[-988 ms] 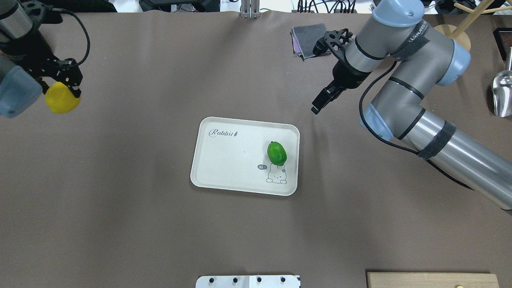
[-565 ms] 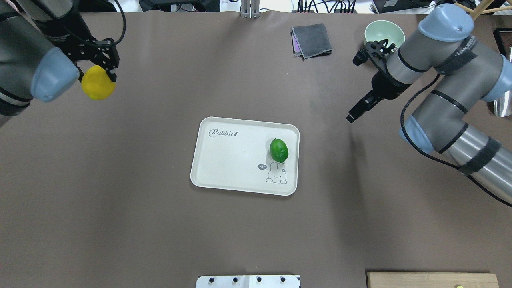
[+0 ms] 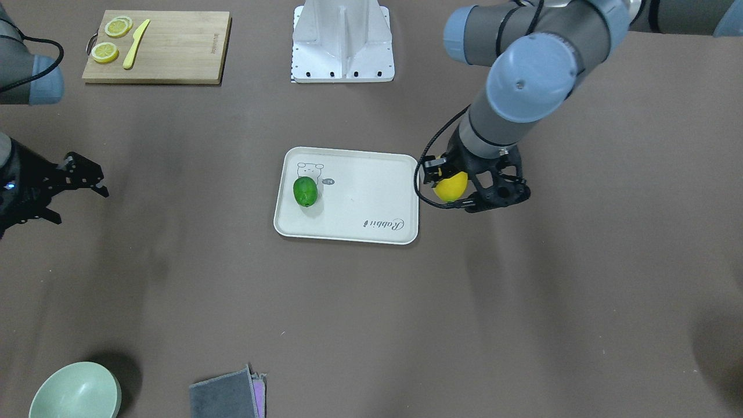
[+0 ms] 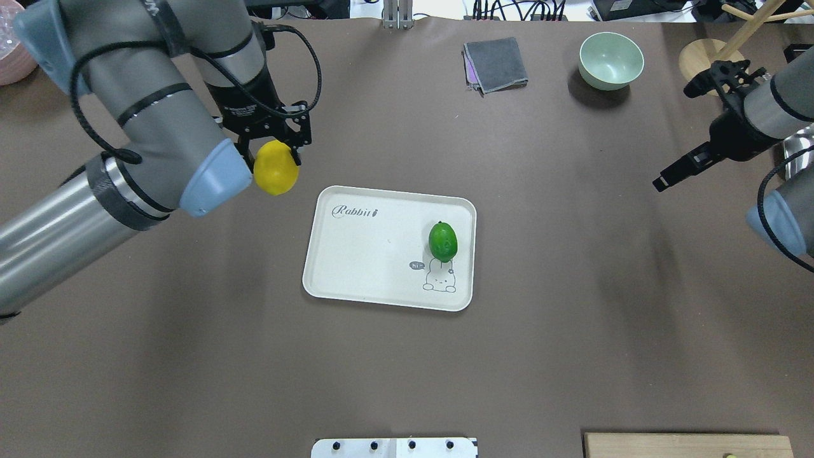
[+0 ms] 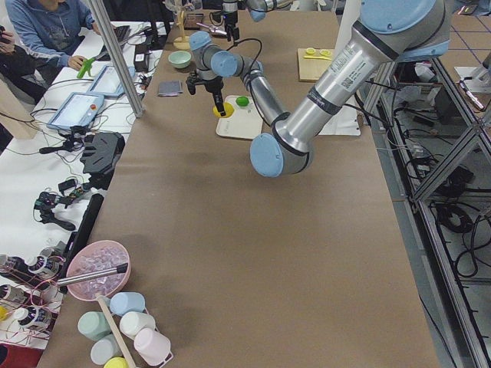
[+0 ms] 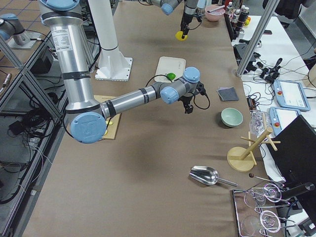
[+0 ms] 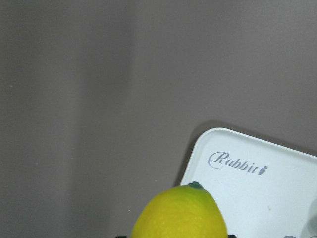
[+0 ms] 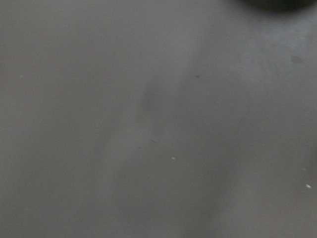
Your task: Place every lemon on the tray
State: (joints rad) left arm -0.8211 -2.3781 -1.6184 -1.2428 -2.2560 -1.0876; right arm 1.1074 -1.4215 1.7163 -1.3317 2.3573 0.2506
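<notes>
The cream tray [image 4: 369,254] lies mid-table. The green lemon [image 4: 442,240] rests on its right half, above the bear drawing, and also shows in the front view [image 3: 305,191]. My left gripper [image 4: 275,152] is shut on the yellow lemon [image 4: 275,168] and holds it above the table, just off the tray's far left corner. In the front view the lemon [image 3: 450,186] hangs beside the tray's rim [image 3: 413,191]. The left wrist view shows the lemon [image 7: 179,213] by that corner [image 7: 208,144]. My right gripper [image 4: 662,182] is empty at the far right, its fingers apart in the front view.
A pale green bowl [image 4: 611,60] and a folded grey cloth [image 4: 495,63] sit at the far edge. A wooden stand [image 4: 699,60] is beside the bowl. The cutting board [image 3: 174,52] with lemon slices [image 3: 105,51] and a yellow knife is near the robot base [image 3: 343,46].
My left arm has carried the yellow lemon rightward from the table's left edge up to the tray's corner. My right arm has drawn back to the right, uncovering the bowl.
</notes>
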